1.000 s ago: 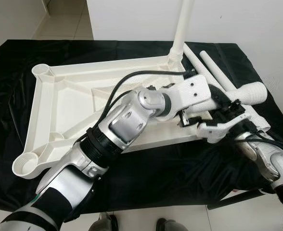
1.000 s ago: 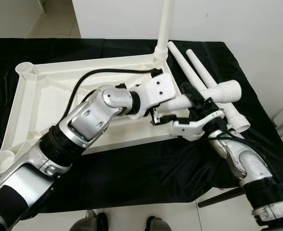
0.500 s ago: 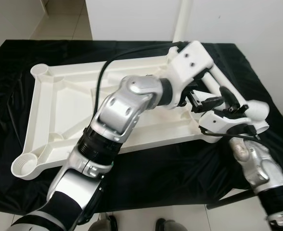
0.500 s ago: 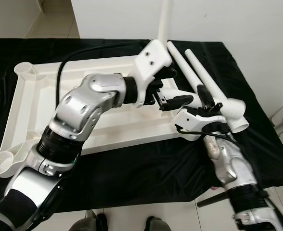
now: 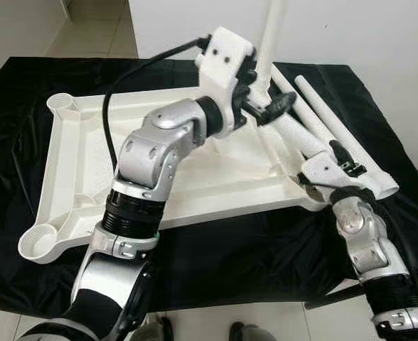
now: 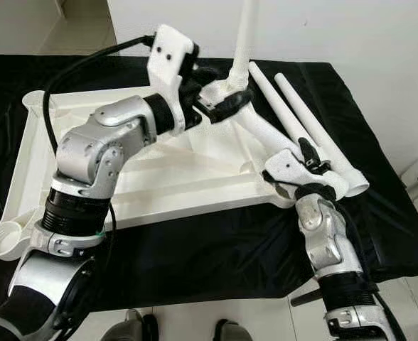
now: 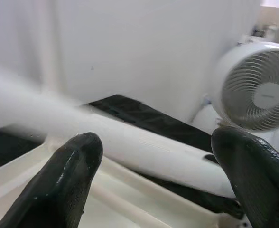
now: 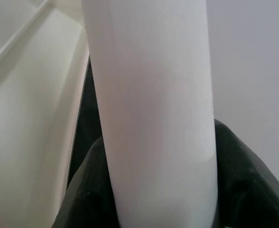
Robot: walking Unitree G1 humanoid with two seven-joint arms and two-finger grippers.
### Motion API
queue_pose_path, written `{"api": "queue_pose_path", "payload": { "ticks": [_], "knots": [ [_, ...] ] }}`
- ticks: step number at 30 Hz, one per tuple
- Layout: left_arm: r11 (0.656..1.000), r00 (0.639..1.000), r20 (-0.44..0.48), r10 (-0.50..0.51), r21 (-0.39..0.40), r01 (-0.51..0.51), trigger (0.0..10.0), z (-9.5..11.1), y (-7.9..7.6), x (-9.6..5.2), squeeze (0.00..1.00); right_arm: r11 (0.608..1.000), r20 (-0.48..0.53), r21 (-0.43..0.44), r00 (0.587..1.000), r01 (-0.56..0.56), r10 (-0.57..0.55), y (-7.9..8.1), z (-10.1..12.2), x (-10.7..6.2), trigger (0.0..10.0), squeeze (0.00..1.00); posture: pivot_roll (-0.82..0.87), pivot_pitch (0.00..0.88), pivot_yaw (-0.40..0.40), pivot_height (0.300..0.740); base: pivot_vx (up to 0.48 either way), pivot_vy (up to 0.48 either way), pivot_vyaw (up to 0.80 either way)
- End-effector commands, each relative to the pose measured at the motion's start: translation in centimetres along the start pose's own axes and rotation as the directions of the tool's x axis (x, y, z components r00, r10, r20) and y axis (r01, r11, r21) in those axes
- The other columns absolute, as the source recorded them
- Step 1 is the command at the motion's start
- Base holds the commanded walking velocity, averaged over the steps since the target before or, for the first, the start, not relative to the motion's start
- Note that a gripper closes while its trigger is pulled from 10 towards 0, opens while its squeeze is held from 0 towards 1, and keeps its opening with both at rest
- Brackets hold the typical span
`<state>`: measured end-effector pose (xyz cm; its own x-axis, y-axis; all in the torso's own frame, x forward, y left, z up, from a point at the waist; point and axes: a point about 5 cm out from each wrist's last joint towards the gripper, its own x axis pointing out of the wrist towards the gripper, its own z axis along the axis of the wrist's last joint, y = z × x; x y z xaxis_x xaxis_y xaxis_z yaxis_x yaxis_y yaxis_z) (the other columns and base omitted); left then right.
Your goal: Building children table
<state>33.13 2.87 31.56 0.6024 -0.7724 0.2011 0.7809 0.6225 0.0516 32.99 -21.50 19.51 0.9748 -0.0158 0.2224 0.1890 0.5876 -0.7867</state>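
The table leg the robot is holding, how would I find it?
On the black cloth lies a white upside-down tabletop. At its far right corner, the leg slants up between two grippers, right gripper clamping it. The other loose legs lie flat beside it.

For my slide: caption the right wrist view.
Right gripper shut on a white table leg, beside the upturned tabletop.

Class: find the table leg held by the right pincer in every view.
Left eye: leg slants right of centre, in right pincer.
Right eye: right of centre.
Left wrist: blurred, beyond open left pincer.
Right wrist: close up, gripped.
Landmark: white tabletop.
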Motion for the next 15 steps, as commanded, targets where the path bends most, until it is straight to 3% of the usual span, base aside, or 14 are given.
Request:
{"api": "queue_pose_path", "payload": {
  "ticks": [1,2,11,15],
  "knots": [
    [1.0,1.0,0.007,0.025,-0.016,-0.024,10.0,-0.2,0.3,0.1,0.0,0.998,0.004,0.047,0.999,0.036,-0.036,-1.0,0.4,0.2,10.0,0.0,0.0,0.122,-0.028,0.74,0.0,0.0,0.0],
    [0.998,0.999,0.008,0.043,-0.051,-0.043,10.0,-0.6,0.7,0.1,0.0,0.993,0.01,0.101,0.998,0.059,-0.061,-1.8,1.0,0.5,10.0,0.0,0.0,0.121,-0.026,0.74,0.0,0.0,0.0],
    [0.99,0.995,-0.056,0.081,-0.115,-0.087,10.0,-2.8,1.1,0.4,0.0,0.96,0.073,0.252,0.986,0.124,-0.147,-5.3,4.0,1.8,10.0,0.0,-0.01,0.126,-0.019,0.74,0.0,0.0,0.0],
    [0.987,0.992,-0.077,0.1,-0.12,-0.109,10.0,-3.5,1.3,0.4,0.0,0.941,0.087,0.311,0.982,0.133,-0.168,-5.8,4.8,2.0,10.0,0.0,-0.01,0.124,-0.017,0.74,0.0,0.0,0.0]
  ]
}}
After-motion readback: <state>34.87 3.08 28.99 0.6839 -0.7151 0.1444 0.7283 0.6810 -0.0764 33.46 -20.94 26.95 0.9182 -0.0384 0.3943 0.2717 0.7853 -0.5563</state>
